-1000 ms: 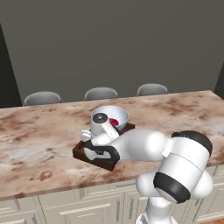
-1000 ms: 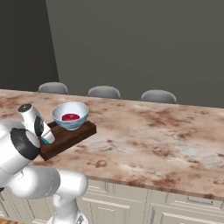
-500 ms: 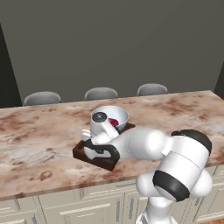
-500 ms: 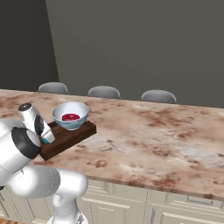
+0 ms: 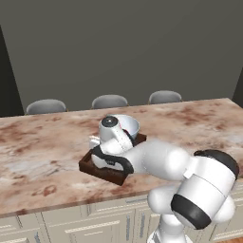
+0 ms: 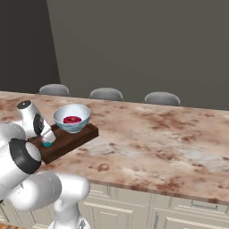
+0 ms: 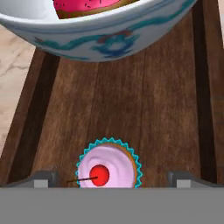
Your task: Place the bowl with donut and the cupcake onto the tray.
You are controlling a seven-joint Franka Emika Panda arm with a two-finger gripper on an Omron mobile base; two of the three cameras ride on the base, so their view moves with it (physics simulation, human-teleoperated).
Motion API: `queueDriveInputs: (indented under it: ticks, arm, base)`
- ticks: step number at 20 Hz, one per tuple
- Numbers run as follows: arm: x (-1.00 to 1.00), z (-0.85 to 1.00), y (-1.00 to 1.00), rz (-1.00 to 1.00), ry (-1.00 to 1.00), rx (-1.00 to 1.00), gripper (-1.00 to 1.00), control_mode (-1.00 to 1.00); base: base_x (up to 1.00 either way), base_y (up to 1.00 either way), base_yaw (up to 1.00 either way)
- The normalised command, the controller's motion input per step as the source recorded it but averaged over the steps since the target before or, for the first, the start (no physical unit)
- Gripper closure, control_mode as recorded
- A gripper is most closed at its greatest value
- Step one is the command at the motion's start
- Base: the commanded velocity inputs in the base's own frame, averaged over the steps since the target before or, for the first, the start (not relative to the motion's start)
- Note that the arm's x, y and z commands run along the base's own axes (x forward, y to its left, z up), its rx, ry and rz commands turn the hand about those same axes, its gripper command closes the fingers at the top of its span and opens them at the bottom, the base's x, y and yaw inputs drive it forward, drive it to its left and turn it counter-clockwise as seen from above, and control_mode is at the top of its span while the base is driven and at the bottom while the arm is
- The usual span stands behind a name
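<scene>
Gripper [image 7: 113,179] is parked low over the near end of the tray [image 7: 175,109], jaws spread wide w/ a tip on each side of the cupcake [image 7: 108,168] and clear gaps both sides, so nothing's actually pinched. Cupcake sits on the tray floor right between the tips, teal wrapper, pink frosting, red cherry on top w/ a thin dark stem pointing off to the left in the hand view.

Going left to right in the right base view: gripper [image 6: 47,139] at the tray's near left end, cupcake [image 6: 47,143] right under it, then the bowl [image 6: 72,118] further along the tray [image 6: 76,135], just beyond the gripper. Bowl is white w/ blue-teal pattern on the outside and has the donut [image 6: 72,120] lying in the bottom, glossy red-pink icing.

No labels or writing anywhere that I can make out.

Tray rests on the marbled brown countertop [image 6: 156,138]. In the left base view the arm hides most of the tray [image 5: 102,171] and part of the bowl [image 5: 129,126].
</scene>
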Motion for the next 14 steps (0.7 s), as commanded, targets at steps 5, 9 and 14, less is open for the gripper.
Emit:
queueDriveInputs:
  ticks: [5, 9, 14]
  arm:
    - [-0.20, 0.56, 0.00, 0.00, -0.03, 0.00, -1.00, -1.00]
    - [-0.44, 0.50, 0.09, 0.00, -0.08, -0.01, -1.00, -1.00]
    - [-0.59, 0.50, 0.24, -0.02, -0.19, -0.04, -1.00, -1.00]
  base:
    - [0.00, 0.00, 0.00]
    - [0.00, 0.00, 0.00]
    - [0.00, 0.00, 0.00]
